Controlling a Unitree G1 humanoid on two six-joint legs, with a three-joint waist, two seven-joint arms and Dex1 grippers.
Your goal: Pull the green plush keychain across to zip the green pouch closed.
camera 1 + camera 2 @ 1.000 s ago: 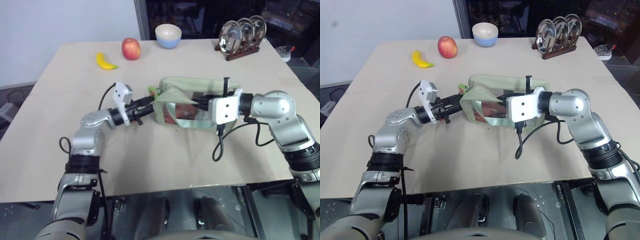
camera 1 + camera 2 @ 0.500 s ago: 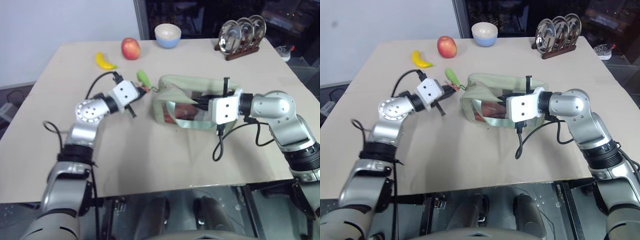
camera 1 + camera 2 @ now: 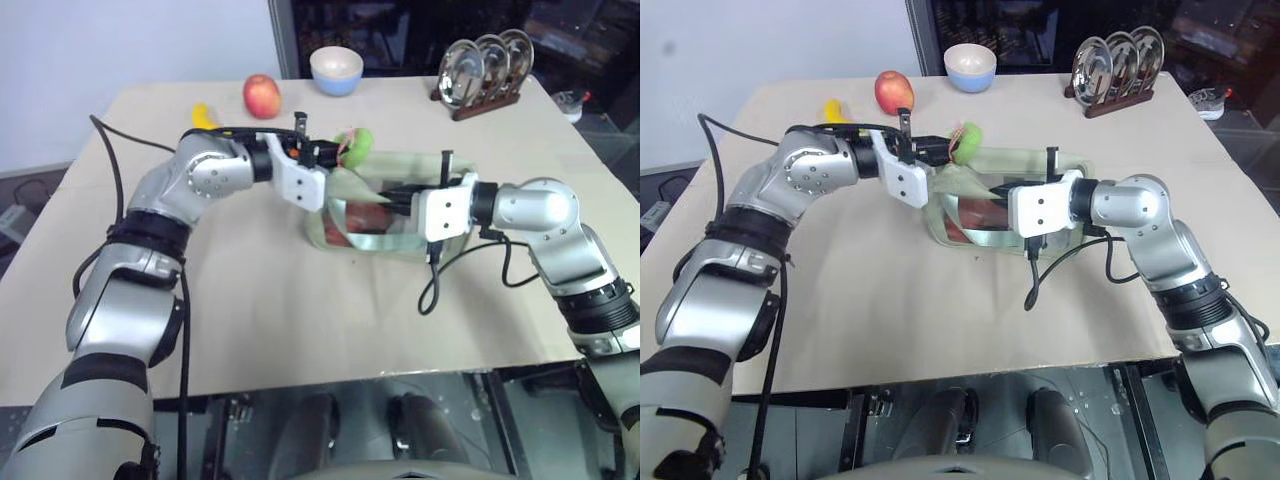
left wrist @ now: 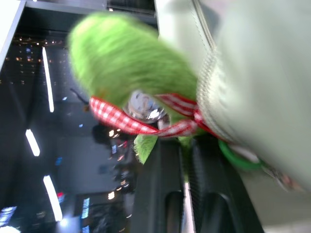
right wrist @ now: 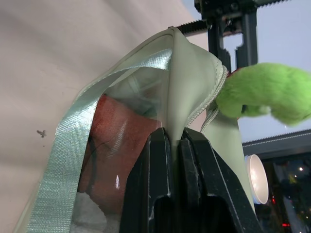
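Beige desk [image 3: 300, 300] stands before a white wall and dark glazing. Left eye view: the left gripper [image 3: 335, 153] reaches over the far-left top end of the green pouch [image 3: 385, 205], with the green plush keychain [image 3: 357, 143] right at its tips, raised above the pouch's top edge. The right gripper [image 3: 395, 197] meets the pouch from the opposite side, at its clear front window. Beyond the left gripper lie a banana [image 3: 204, 114], an apple [image 3: 262, 96] and a bowl [image 3: 336, 70]; a rack of plates [image 3: 484, 66] stands far beyond the right gripper. Right eye view: same layout; red contents show through the window just beside the right gripper. Left wrist view: the black fingers [image 4: 154, 189] are closed together on the lower part of the keychain, which carries a red-and-white checked ribbon and a metal bell directly ahead of the tips; pouch fabric and zip teeth sit alongside. Right wrist view: the fingers [image 5: 153, 184] are pinched tight on a fold of pouch fabric at the edge of the window, with the keychain further ahead past the zip line.
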